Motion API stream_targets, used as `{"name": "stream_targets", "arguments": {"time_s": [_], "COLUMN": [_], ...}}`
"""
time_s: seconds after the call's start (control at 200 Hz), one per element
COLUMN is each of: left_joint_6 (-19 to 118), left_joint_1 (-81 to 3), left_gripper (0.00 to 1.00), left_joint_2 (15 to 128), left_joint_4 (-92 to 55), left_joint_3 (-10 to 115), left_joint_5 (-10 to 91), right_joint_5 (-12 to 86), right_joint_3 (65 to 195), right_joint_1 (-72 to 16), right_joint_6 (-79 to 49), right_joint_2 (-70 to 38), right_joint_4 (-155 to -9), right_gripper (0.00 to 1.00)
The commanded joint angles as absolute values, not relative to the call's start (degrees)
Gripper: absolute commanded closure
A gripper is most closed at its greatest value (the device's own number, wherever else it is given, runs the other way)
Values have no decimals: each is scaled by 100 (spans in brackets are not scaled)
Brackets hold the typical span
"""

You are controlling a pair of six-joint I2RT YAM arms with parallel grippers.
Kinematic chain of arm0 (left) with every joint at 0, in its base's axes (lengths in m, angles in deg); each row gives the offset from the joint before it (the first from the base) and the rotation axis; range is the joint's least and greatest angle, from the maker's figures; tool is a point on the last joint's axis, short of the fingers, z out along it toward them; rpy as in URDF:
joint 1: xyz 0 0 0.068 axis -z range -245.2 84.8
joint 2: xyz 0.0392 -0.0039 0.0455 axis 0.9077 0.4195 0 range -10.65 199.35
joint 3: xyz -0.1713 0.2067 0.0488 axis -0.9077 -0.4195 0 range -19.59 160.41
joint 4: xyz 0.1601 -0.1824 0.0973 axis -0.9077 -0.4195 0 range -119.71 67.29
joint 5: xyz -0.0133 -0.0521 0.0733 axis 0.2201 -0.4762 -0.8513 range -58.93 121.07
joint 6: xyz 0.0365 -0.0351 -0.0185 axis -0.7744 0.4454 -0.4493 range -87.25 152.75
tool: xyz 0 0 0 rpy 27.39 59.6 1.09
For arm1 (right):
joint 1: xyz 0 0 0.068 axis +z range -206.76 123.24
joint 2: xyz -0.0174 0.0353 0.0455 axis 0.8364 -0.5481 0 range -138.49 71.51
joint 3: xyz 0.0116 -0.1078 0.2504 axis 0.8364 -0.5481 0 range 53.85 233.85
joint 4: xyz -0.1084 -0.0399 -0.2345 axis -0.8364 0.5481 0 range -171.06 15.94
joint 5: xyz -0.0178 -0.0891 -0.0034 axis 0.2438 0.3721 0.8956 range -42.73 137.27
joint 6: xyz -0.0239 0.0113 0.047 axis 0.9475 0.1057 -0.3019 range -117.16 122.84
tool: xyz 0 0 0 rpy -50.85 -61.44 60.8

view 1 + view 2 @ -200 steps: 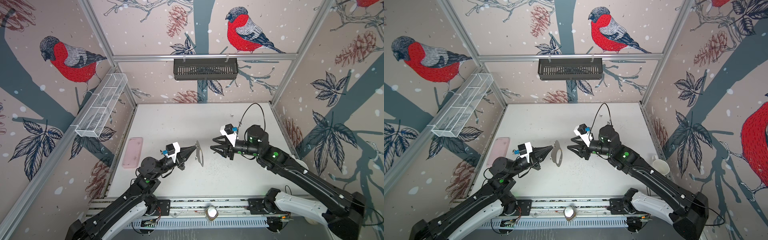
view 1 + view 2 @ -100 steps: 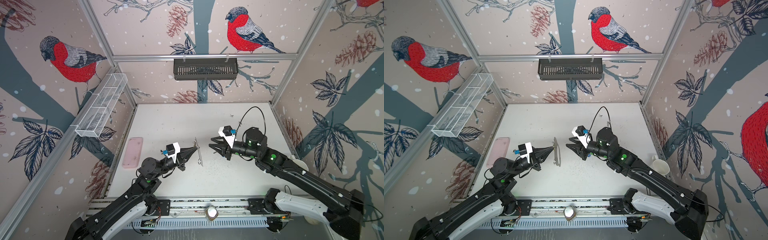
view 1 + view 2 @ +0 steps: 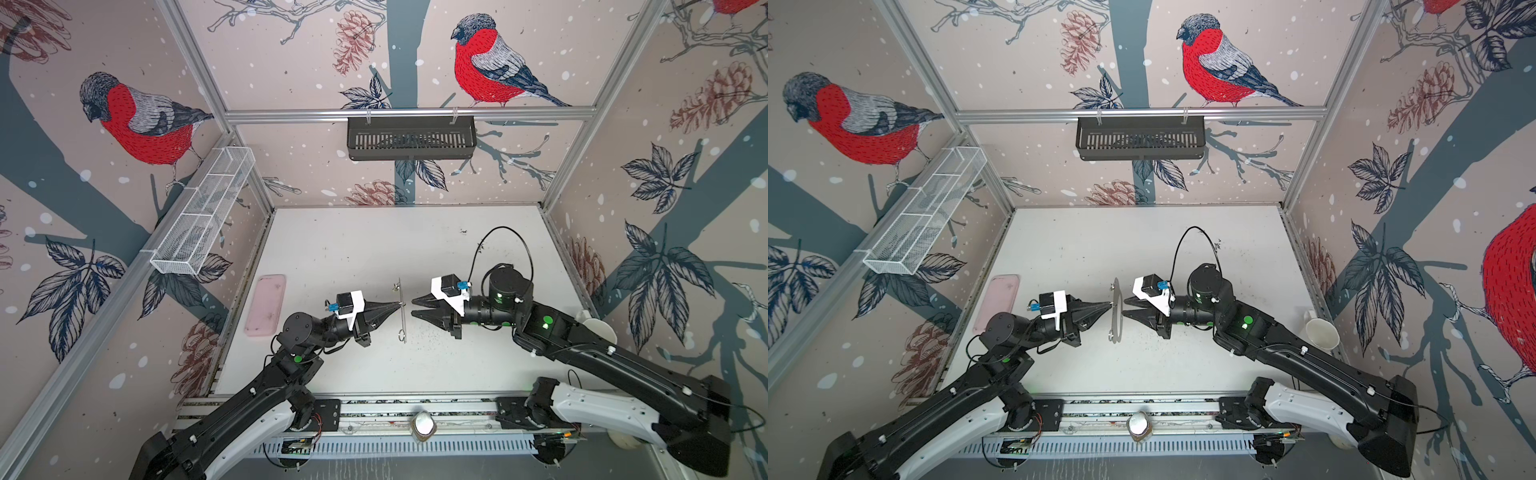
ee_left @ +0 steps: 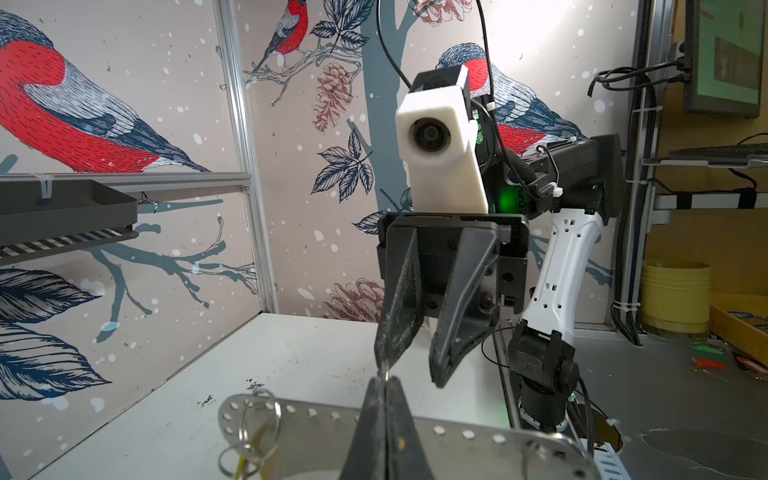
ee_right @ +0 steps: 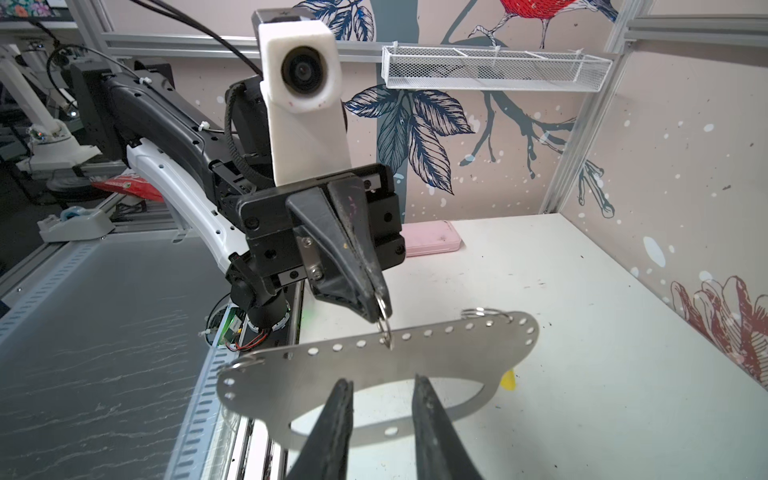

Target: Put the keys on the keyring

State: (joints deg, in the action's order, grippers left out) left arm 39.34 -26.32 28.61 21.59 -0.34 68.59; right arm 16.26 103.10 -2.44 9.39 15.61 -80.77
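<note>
The keyring [image 3: 401, 311] [image 3: 1116, 309] is a flat grey metal plate with an oval cutout and a row of small holes. It hangs above the table, edge-on in both top views. My left gripper [image 3: 400, 306] [image 4: 386, 380] is shut on a small metal ring [image 5: 386, 328] threaded through the plate's [image 5: 332, 374] top edge. My right gripper [image 3: 413, 307] [image 5: 382, 380] faces it from the other side, open, its fingertips just short of the plate and nothing between them. Of the keys, only a bit of yellow tag [image 5: 508, 380] shows behind the plate.
A pink tray [image 3: 266, 305] lies by the left wall. A black basket [image 3: 411, 137] hangs on the back wall and a white mesh basket [image 3: 203, 216] on the left wall. A white mug [image 3: 1320, 334] stands by the right wall.
The plate has turned from partly face-on to edge-on in the top views. My right gripper has moved left toward it and its jaws have narrowed. The left gripper has kept its hold.
</note>
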Motion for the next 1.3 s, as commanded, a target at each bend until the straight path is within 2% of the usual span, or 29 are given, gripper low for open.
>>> {"name": "stream_targets", "arguments": {"time_s": [0.0, 0.585, 0.946, 1.191, 1.296], "left_joint_6": [3967, 4005, 3990, 3978, 3996], "left_joint_1": [-2620, -2621, -2617, -2617, -2617], "left_gripper": [100, 100, 100, 100, 100], "left_joint_2": [2868, 3095, 3087, 3091, 3041], "left_joint_4": [2371, 2314, 2317, 2362, 2453], "left_joint_3": [38, 221, 195, 147, 73], "left_joint_5": [7043, 7475, 7480, 7408, 7267], "right_joint_5": [1562, 1422, 1571, 2074, 2335], "right_joint_3": [10332, 10455, 10594, 10657, 10628], "right_joint_1": [-227, -231, -229, -221, -177], "right_joint_6": [1221, 1339, 1183, 698, 421], "right_joint_2": [1570, 1439, 1245, 1161, 1130], "right_joint_4": [-8107, -8197, -8190, -8427, -8567], "right_gripper": [72, 74, 85, 99, 100]}}
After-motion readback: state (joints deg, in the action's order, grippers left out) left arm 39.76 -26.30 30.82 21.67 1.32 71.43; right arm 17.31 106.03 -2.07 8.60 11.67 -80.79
